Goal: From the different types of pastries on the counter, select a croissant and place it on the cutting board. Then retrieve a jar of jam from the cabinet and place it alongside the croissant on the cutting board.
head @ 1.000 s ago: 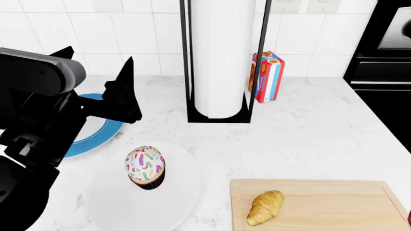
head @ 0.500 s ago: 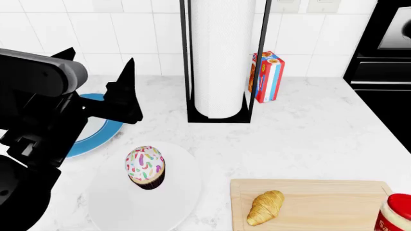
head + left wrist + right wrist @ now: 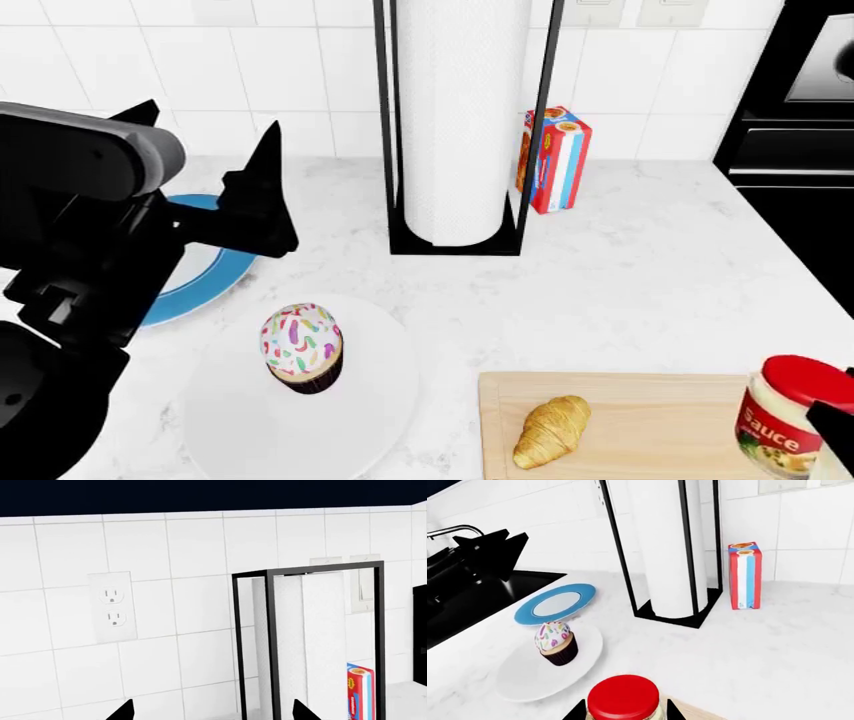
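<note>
The golden-brown croissant point(image 3: 551, 430) lies on the left part of the wooden cutting board point(image 3: 667, 395) at the counter's front. My right gripper point(image 3: 624, 713) is shut on the jar of jam point(image 3: 787, 415), which has a red lid point(image 3: 624, 696) and a "Sauce" label. It holds the jar upright at the board's right end, to the right of the croissant; I cannot tell whether the jar touches the board. My left gripper point(image 3: 210, 115) is open and empty, raised over the blue plate and facing the tiled wall point(image 3: 213, 712). The sprinkled cupcake point(image 3: 303, 347) sits on a white plate point(image 3: 380, 420).
A black paper-towel holder point(image 3: 461, 120) stands at the back middle, with a red-and-blue carton point(image 3: 554, 160) beside it. A blue plate point(image 3: 220, 268) lies at the left, and a sink point(image 3: 467, 600) beyond it. A black oven point(image 3: 794, 110) bounds the counter on the right.
The jar in my right gripper has come into the head view from the bottom right corner and moved up and left over the board's right end. The left arm has barely moved.
</note>
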Tool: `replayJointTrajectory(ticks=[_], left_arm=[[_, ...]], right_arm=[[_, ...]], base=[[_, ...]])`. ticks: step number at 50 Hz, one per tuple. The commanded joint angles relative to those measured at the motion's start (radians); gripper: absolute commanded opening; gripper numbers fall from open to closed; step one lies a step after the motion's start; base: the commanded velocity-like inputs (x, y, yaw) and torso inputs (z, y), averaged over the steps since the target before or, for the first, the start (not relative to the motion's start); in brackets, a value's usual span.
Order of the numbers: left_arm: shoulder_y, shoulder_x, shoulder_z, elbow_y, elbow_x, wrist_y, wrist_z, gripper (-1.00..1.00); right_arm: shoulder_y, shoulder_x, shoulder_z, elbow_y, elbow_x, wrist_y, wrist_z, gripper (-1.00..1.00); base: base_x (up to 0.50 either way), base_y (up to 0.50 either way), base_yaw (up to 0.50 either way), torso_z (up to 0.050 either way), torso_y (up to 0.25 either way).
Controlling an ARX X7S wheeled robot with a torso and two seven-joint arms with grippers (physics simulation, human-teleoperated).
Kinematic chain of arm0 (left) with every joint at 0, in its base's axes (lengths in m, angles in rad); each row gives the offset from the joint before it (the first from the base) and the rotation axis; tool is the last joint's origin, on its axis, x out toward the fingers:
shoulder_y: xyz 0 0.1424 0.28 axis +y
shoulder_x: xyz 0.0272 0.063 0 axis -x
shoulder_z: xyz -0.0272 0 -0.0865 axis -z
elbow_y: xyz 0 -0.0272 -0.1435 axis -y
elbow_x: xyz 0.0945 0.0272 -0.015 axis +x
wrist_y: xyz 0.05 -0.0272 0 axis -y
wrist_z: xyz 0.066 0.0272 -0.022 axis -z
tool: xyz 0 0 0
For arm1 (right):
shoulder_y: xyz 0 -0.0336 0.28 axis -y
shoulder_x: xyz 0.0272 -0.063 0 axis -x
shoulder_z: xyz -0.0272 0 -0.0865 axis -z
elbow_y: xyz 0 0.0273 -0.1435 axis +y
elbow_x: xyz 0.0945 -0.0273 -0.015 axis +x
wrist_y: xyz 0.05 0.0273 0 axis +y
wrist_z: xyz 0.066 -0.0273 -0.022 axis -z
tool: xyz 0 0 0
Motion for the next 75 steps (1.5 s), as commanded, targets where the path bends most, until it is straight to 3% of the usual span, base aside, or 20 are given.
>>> replayJointTrajectory(ticks=[1,22,41,60,75], left_arm=[[0.001,0.001,0.004,-0.002,0.004,0.002,0.002,1.00],[0.021,-0.002,0.003,-0.002,0.016,0.017,0.010,1.00],[0.017,-0.004,0.002,-0.007,0.007,0.019,0.007,1.00],[0.033,-0.002,0.005,-0.011,0.021,0.033,0.017,1.00],[0.039,-0.002,0.007,-0.011,0.027,0.039,0.019,1.00]], right_arm=[[0.056,0.010,-0.115,-0.047,-0.046,-0.111,0.006,-1.00],[0.160,-0.079,-0.283,-0.145,-0.232,-0.168,-0.053,-1.00],[0.139,-0.242,-0.209,-0.202,-0.409,-0.047,-0.235,-1.00],[0.163,-0.386,-0.243,-0.271,-0.698,-0.031,-0.459,-1.00],[0.121,-0.438,-0.297,-0.307,-0.856,-0.060,-0.566,-1.00]], base=[[0.00,0.00,0.00,0.000,0.000],[0.00,0.00,0.00,0.000,0.000],[0.00,0.00,0.00,0.000,0.001],[0.00,0.00,0.00,0.000,0.000],[0.00,0.00,0.00,0.000,0.000]])
